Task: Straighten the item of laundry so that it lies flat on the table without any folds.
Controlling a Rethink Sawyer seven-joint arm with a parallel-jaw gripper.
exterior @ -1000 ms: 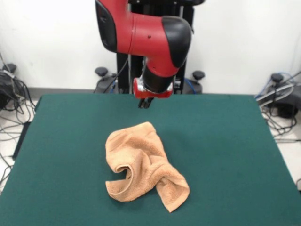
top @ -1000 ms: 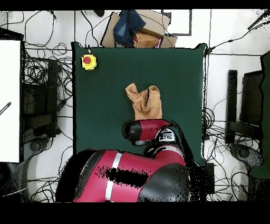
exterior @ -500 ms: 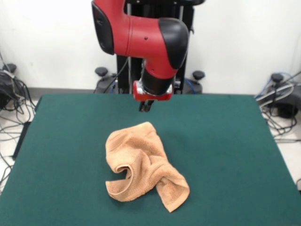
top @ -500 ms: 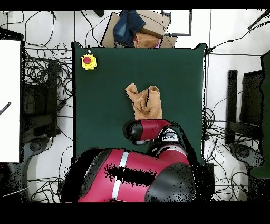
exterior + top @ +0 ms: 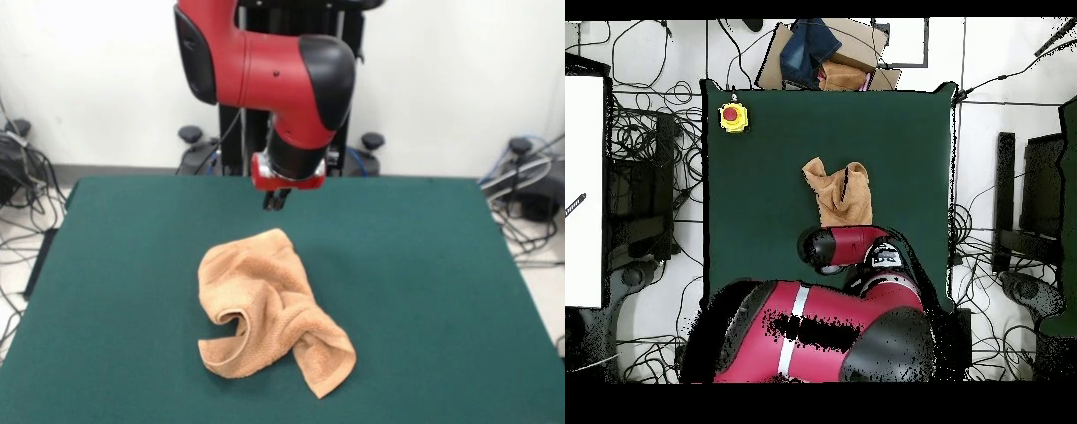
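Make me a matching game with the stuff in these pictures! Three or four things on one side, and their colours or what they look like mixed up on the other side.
Things:
1. towel
2. table
3. button box
4. robot arm

Descriptions:
A. dark green and flat
B. yellow with a red top, at a table corner
C. peach-orange and crumpled in folds
D. red and black, above the table's far part

Pairs: 1-C, 2-A, 3-B, 4-D
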